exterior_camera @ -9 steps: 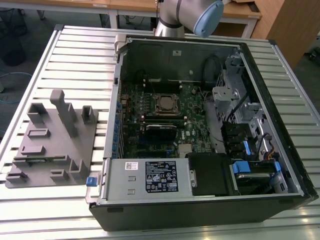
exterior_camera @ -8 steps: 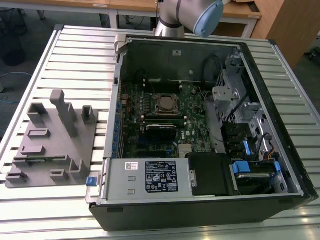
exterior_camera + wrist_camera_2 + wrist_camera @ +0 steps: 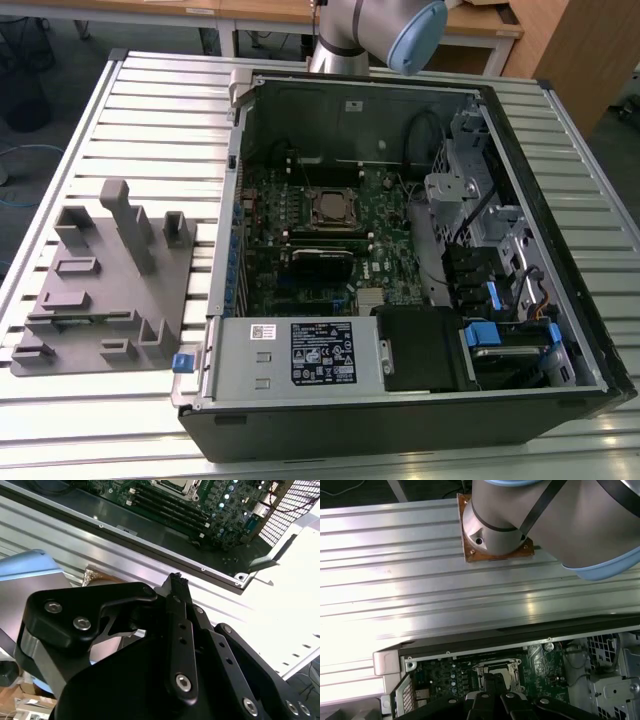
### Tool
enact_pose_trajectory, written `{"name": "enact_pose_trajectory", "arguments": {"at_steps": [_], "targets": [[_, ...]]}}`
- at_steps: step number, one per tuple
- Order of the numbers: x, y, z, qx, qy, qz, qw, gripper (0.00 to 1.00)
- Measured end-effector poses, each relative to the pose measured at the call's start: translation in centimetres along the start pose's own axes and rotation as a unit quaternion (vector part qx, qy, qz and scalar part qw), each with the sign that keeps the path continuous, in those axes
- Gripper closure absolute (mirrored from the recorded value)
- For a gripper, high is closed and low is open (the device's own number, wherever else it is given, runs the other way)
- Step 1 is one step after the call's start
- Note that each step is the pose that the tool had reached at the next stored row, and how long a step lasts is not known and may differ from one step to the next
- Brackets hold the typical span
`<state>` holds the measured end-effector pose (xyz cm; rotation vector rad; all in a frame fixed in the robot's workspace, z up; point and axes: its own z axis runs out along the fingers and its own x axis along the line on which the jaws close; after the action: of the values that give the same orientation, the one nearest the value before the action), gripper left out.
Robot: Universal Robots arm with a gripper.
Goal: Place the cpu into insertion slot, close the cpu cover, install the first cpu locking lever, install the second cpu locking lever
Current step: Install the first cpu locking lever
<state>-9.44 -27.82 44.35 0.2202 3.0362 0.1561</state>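
The insertion slot [image 3: 333, 208] sits mid-board on the green motherboard inside the open computer case. It shows a silvery frame, the cpu cover [image 3: 334, 193], around a pale grey metallic square middle. I cannot tell whether the cpu lies in it, nor how the locking levers stand. My gripper [image 3: 175, 580] hangs high above the case's far wall, its black fingers [image 3: 179, 630] pressed together with nothing seen between them. In the first wrist view the gripper [image 3: 492, 680] lines up over the slot [image 3: 499, 671]. The slot [image 3: 175, 484] also shows in the second wrist view.
The case [image 3: 560, 400] lies open on a ribbed aluminium table [image 3: 150, 110]. A white-labelled power-supply box [image 3: 300, 352] fills the near side, with drive bays and cables [image 3: 500, 290] at the exterior view's right. A grey fixture block [image 3: 100, 290] stands at its left. The arm's base [image 3: 495, 525] is bolted behind the case.
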Motion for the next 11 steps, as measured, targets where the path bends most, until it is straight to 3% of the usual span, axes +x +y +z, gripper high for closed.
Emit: {"name": "enact_pose_trajectory", "arguments": {"at_steps": [11], "targets": [[-0.08,-0.23,-0.02,0.0009,-0.0001,0.000,1.0000,0.90]]}}
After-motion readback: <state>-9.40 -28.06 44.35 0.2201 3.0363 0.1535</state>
